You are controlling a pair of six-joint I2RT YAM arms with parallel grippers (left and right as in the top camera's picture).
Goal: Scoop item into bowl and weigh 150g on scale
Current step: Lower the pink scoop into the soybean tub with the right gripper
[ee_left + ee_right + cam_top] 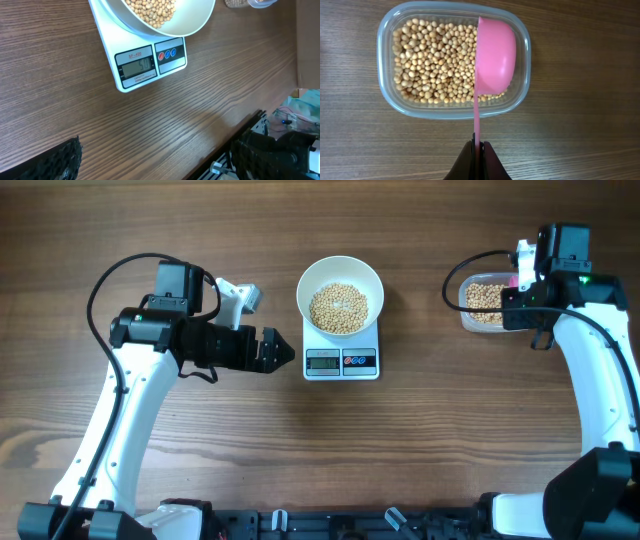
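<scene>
Overhead: the bowl (304, 288) sits on the scale (341, 362) at mid-table, holding a shallow heap of beans (339, 308). The left hand (276, 352) hovers just left of the scale, its fingers spread and holding nothing. Well off to the right, the right hand (518, 298) hangs over a clear tub (465, 302) that holds the rest of the beans.

Left wrist: the scale's front edge fills the top of the frame, with the bowl's rim overlapping it. A small label above the display (137, 67) reads "SF-400". The digits look like 50, but they are soft and I would not swear to them. Three round buttons (169, 53) sit beside the display, their markings too small to read.

Right wrist: the right hand is pressed together on the thin handle of a pink scoop (494, 60). The scoop's cup lies over the right end of the tub, above the beans, and no beans show in it.

By my judgement the step in hand is another refill. The next move calls for dipping the cup into the beans and carrying it level to the bowl. Beans should then be tipped in a little at a time while the display climbs toward the target.
</scene>
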